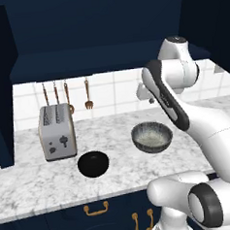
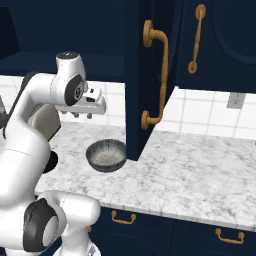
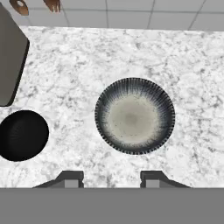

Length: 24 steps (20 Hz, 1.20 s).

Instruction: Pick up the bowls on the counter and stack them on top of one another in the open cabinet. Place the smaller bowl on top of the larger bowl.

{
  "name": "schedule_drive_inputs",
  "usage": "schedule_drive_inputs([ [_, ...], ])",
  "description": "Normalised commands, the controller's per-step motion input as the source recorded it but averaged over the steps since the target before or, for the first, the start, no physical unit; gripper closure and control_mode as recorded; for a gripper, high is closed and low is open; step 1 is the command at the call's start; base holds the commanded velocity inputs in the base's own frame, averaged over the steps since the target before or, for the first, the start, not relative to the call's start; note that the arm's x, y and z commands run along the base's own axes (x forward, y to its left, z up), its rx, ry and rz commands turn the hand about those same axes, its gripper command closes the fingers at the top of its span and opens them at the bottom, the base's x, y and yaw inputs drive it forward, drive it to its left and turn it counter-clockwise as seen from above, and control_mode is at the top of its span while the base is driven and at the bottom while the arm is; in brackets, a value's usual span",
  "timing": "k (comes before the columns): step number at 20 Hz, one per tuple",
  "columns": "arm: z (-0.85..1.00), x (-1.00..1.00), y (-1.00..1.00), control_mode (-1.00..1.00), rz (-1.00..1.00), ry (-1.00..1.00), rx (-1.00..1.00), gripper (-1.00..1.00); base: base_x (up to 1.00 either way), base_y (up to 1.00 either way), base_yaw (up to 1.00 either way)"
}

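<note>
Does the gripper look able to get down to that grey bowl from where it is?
Probably yes. The gripper hangs open above the grey bowl, which sits alone on the counter, apart from the black bowl, with nothing between.

On the counter point(image 1: 39, 185) the toaster point(image 1: 57, 131) stands far left, near the tiled wall, with utensils point(image 1: 88, 94) hanging on that wall behind it. The smaller bowl point(image 1: 93, 164) sits just in front of the toaster, toward the near edge. The larger bowl point(image 1: 152, 136) rests to its right, apart from it. The open cabinet point(image 1: 92, 36) hangs above, its door point(image 2: 147, 75) swung out to the right of the larger bowl.
</note>
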Motion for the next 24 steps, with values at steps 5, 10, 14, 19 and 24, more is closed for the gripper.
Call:
schedule_drive_inputs([
  [5, -0.26, -0.55, 0.2, -1.0, -0.14, 0.13, 0.02, -1.0, 0.0, 0.0, 0.0],
  [10, -1.0, -0.19, 0.98, -1.0, -0.16, 0.46, 0.08, -1.0, 0.0, 0.0, 0.0],
  [14, -1.0, 0.31, 1.0, -1.0, -0.16, 0.29, 0.17, -1.0, 0.0, 0.0, 0.0],
  [19, -1.0, 0.62, 0.95, -1.0, -0.15, 0.11, 0.01, -1.0, 0.0, 0.0, 0.0],
  [24, -0.76, 0.33, 0.3, -1.0, -0.13, 0.02, -0.03, -1.0, 0.0, 0.0, 0.0],
])
